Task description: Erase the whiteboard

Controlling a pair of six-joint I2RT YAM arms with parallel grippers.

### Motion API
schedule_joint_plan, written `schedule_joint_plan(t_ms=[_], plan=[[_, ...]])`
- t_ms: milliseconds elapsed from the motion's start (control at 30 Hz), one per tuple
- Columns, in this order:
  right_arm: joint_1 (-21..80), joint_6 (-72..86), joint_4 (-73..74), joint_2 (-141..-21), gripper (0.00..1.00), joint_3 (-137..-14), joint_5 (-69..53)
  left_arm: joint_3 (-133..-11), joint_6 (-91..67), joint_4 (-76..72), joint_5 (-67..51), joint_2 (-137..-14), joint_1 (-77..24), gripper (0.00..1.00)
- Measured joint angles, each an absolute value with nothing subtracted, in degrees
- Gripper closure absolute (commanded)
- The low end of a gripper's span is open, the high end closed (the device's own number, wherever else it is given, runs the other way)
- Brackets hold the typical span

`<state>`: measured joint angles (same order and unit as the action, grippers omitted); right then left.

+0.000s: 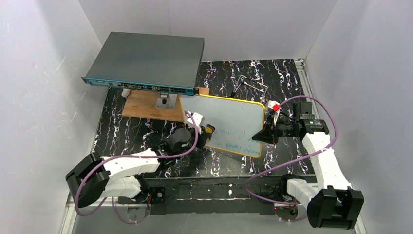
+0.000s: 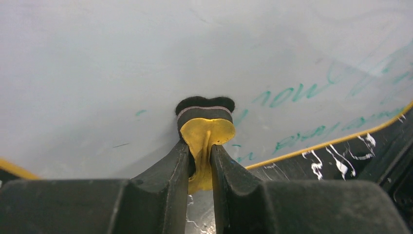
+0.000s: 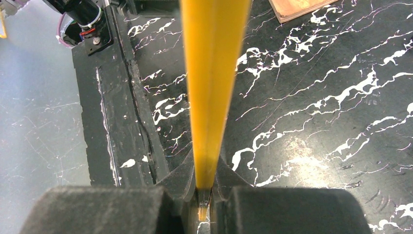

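Observation:
The whiteboard (image 1: 234, 119), white with a thin yellow-orange frame, is tilted up over the black marbled table. Green handwriting (image 1: 236, 145) runs along its lower part, while the upper part is blank. My right gripper (image 1: 267, 132) is shut on the board's right edge; in the right wrist view the yellow frame (image 3: 214, 73) runs straight out from between the fingers of the right gripper (image 3: 207, 170). My left gripper (image 2: 199, 146) is shut on a yellow eraser (image 2: 204, 134). Its black felt face presses on the whiteboard (image 2: 146, 63) just left of the green writing (image 2: 287, 95).
A large dark-grey flat box (image 1: 146, 61) sits at the back left, partly over a brown wooden board (image 1: 148, 105). A bent metal wire piece (image 1: 253, 83) lies behind the whiteboard. White walls close in both sides and the back.

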<state>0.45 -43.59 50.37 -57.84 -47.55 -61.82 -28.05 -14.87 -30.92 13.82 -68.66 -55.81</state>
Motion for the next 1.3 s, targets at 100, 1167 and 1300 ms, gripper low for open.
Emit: schedule_joint_plan(t_ms=[100, 1167, 1300], plan=[[0.4, -43.6, 50.4, -57.8, 0.99, -47.5, -61.8, -27.2, -16.6, -30.3, 16.3, -66.4, -54.4, 1.0], [0.6, -44.8, 49.9, -57.8, 0.99, -47.5, -61.6, -27.5, -15.1, -34.3, 23.4, -73.5, -63.0, 1.0], [0.6, -44.8, 49.9, -57.8, 0.99, -47.5, -61.7, -26.9, -16.1, -33.7, 28.4, -69.2, -61.3, 1.0]])
